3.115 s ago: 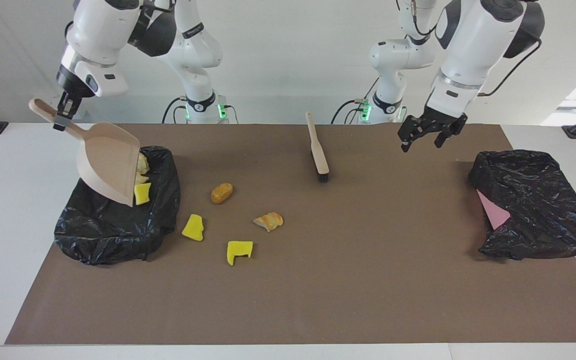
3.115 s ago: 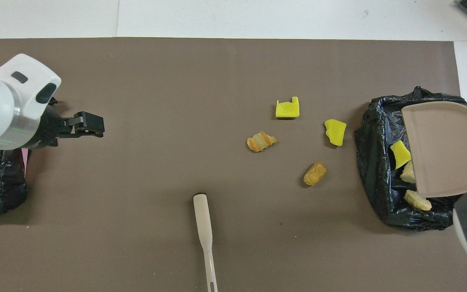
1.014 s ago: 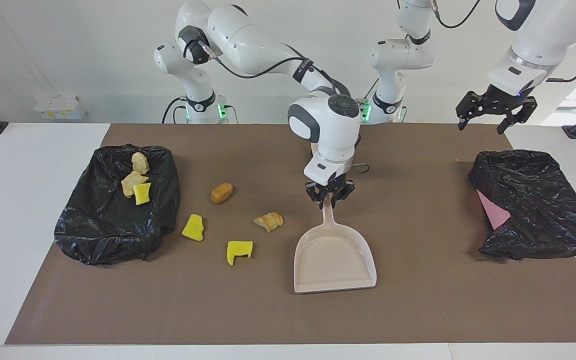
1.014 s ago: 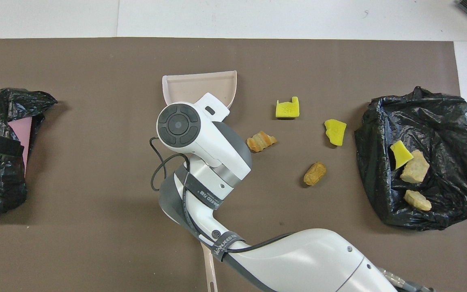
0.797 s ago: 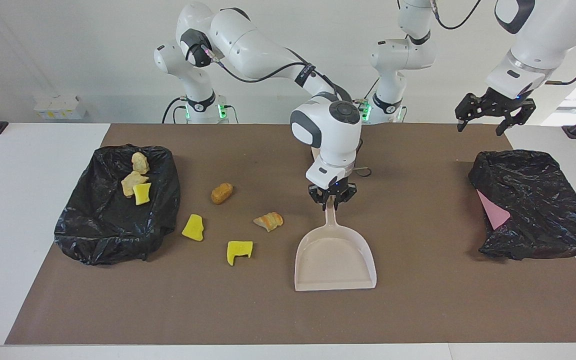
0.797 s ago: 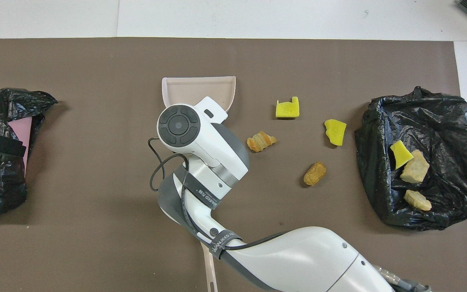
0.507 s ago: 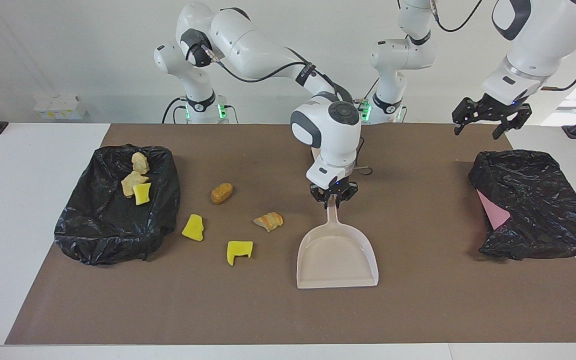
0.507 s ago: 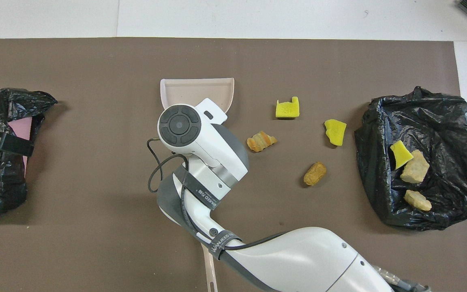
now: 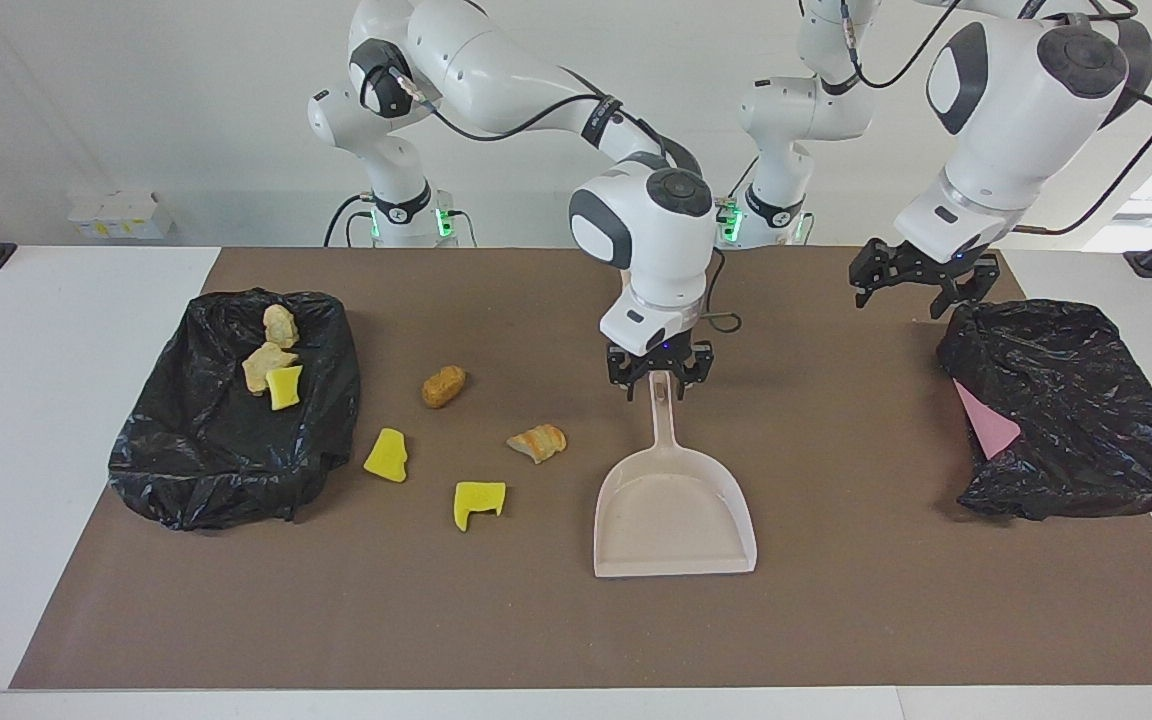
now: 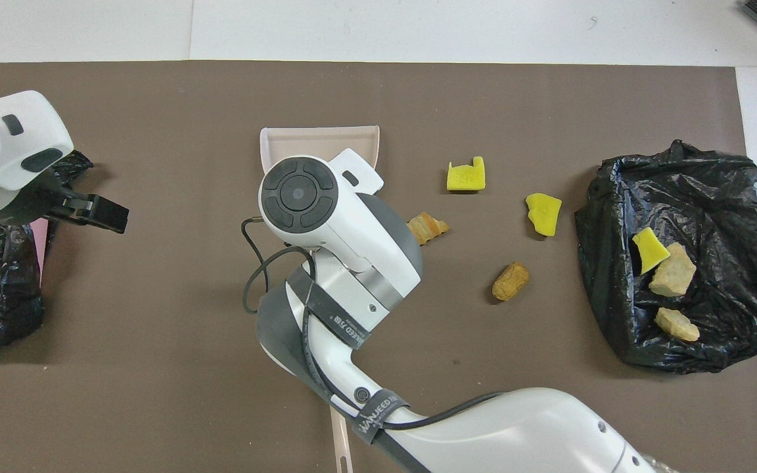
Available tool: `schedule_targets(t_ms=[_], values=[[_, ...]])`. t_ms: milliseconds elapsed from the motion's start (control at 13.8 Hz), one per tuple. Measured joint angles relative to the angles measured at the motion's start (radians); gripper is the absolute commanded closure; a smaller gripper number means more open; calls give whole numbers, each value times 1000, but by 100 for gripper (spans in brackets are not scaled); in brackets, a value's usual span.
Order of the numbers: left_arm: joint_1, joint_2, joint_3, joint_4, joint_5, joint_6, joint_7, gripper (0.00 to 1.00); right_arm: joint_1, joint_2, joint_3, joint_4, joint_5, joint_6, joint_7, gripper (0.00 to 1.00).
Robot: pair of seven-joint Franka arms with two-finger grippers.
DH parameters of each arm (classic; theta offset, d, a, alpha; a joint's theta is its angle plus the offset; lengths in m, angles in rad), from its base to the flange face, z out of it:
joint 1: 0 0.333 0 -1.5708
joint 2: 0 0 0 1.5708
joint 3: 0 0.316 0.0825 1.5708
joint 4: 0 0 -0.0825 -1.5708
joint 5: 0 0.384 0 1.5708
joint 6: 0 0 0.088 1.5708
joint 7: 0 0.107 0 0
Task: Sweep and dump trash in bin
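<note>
The beige dustpan (image 9: 674, 512) lies flat on the brown mat in the middle, mouth away from the robots. My right gripper (image 9: 658, 385) hangs open just over its handle's end (image 9: 662, 415), a finger to each side. In the overhead view the right wrist hides that gripper, and only the dustpan's rim (image 10: 319, 139) shows. Loose trash lies on the mat: two yellow sponge pieces (image 9: 386, 455) (image 9: 479, 500), a brown chunk (image 9: 444, 385) and a striped bread piece (image 9: 537, 441). The black bin bag (image 9: 226, 440) holds three more scraps. My left gripper (image 9: 921, 285) is open in the air.
A second black bag (image 9: 1076, 420) with a pink sheet (image 9: 986, 420) lies at the left arm's end, under the left gripper (image 10: 99, 213). The brush handle (image 10: 339, 437) peeks out from under the right arm, near the robots.
My right gripper has opened off the dustpan handle and lifted a little; the dustpan stays on the mat. The left arm has swung lower and toward the table's middle.
</note>
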Motion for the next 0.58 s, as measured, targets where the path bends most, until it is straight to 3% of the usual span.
schedule_targets(t_ms=[72, 362, 580], values=[[-10, 16, 0, -1, -18, 21, -22, 0, 2, -48, 1, -47, 2, -23, 0, 0], [-74, 93, -2, -4, -47, 127, -135, 0, 44, -287, 5, -322, 84, -37, 0, 0], [-147, 157, -3, -5, -47, 205, -210, 0, 109, -420, 5, -522, 127, -24, 20, 0]])
